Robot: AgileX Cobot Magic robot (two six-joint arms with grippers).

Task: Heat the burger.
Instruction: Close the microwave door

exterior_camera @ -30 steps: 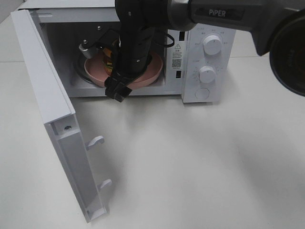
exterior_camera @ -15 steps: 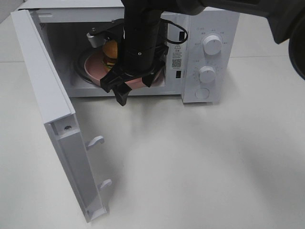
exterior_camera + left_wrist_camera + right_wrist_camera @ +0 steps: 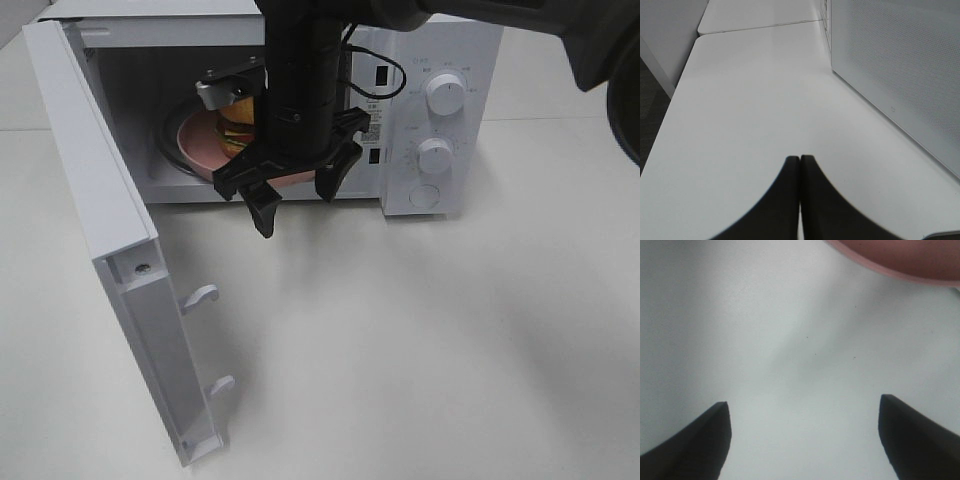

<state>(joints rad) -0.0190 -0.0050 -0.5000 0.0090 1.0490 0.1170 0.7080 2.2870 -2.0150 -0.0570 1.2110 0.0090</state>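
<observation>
The burger (image 3: 238,118) sits on a pink plate (image 3: 198,140) inside the open microwave (image 3: 440,60), partly hidden behind my right arm. My right gripper (image 3: 296,210) hangs just in front of the microwave's opening, above the table, open with nothing between its fingers. In the right wrist view the gripper (image 3: 803,402) shows two spread fingertips over a white surface, with the plate's rim (image 3: 900,260) beyond them. My left gripper (image 3: 800,159) is shut and empty, high over the table beside a perforated white panel (image 3: 900,75).
The microwave door (image 3: 100,230) swings wide open toward the front left, its latch hooks (image 3: 203,295) sticking out. Two knobs (image 3: 444,95) and a round button are on the panel at the right. White table (image 3: 420,340) spreads in front.
My right gripper has drawn back out of the microwave toward the front, still open. The plate and burger stay inside and show more clearly.
</observation>
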